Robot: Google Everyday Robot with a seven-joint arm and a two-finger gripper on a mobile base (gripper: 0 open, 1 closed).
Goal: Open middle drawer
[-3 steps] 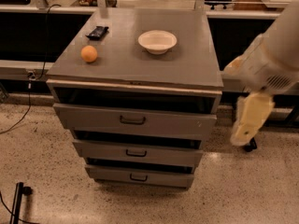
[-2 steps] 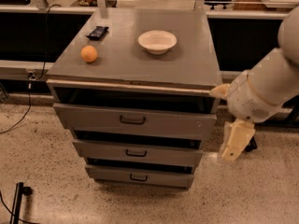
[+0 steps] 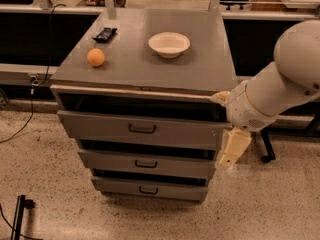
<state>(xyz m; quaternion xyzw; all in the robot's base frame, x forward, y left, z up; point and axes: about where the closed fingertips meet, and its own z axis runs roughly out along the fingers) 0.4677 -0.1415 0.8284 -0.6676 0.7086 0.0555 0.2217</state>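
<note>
Progress on the job looks close to nil. The middle drawer [image 3: 175, 167] sits in the grey metal cabinet [image 3: 135, 74] between the top drawer [image 3: 100, 126] and the bottom drawer [image 3: 120, 186]. Its front shows only a little ahead of the one above, so I judge it not yet pulled. My pincer [image 3: 225, 161] hangs off the cabinet's right front corner, pointing down at about the height of that middle front. It is clear of the small dark bar handle [image 3: 146, 164] at the drawer's centre. The pincer is wide open, and nothing shows in its hold. What is left is the whole of it: come round to the front, take the handle, draw the drawer out.

The drawer fronts are plain, flat, matte grey sheet metal, wide and shallow. The middle front is medium in height, the top one is tallest with a wider handle, and the bottom one is smallest. On the smooth cabinet top rest a round orange [image 3: 96, 57], a shallow white bowl [image 3: 169, 44] and a flat dark object [image 3: 105, 34]. My pincer is cream-coloured and blocky, on a rounded white arm. The floor [image 3: 250, 209] is speckled and hard-looking.
</note>
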